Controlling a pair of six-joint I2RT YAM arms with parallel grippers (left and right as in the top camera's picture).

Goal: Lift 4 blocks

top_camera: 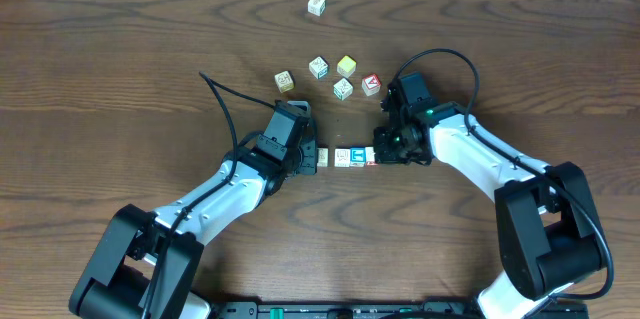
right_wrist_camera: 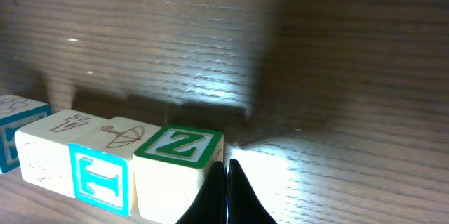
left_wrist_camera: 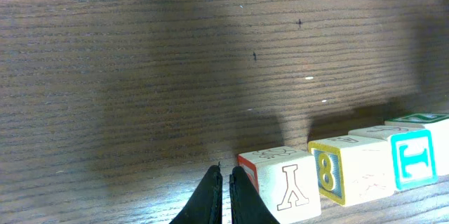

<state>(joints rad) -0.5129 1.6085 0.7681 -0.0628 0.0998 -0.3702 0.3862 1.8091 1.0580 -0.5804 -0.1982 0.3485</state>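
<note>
Blocks (top_camera: 345, 157) for the task: four cream alphabet cubes, side by side in one left-right row on the near-middle of the table (top_camera: 120, 59), squeezed in between the two grippers. Readable faces, left to right: Y block (left_wrist_camera: 280, 182) with a grey "Y" and a red-edged side, 8 block (left_wrist_camera: 340, 169) with "8" in a yellow frame, I block (left_wrist_camera: 412, 155) with a cyan "I" in a cyan frame, and Z block (right_wrist_camera: 179, 159) with a green "Z" in a green frame. Top faces carry thin line drawings, one like an umbrella; the rest are too small to read. Left gripper (left_wrist_camera: 224, 194) has its fingers pressed together with nothing between them, tips just beside the left face of the Y block, looks like contact. Right gripper (right_wrist_camera: 228, 190) likewise has its fingers pressed together on nothing, tips right against the lower right corner of the Z block. Whether the row is off the wood, cannot tell. Six loose cubes sit farther back: one lone cream cube (top_camera: 316, 4) near the far edge, and a cluster of five just beyond the row, including a yellow-faced cube (top_camera: 346, 65) and a red-faced cube (top_camera: 371, 84); their print is unreadable.
</note>
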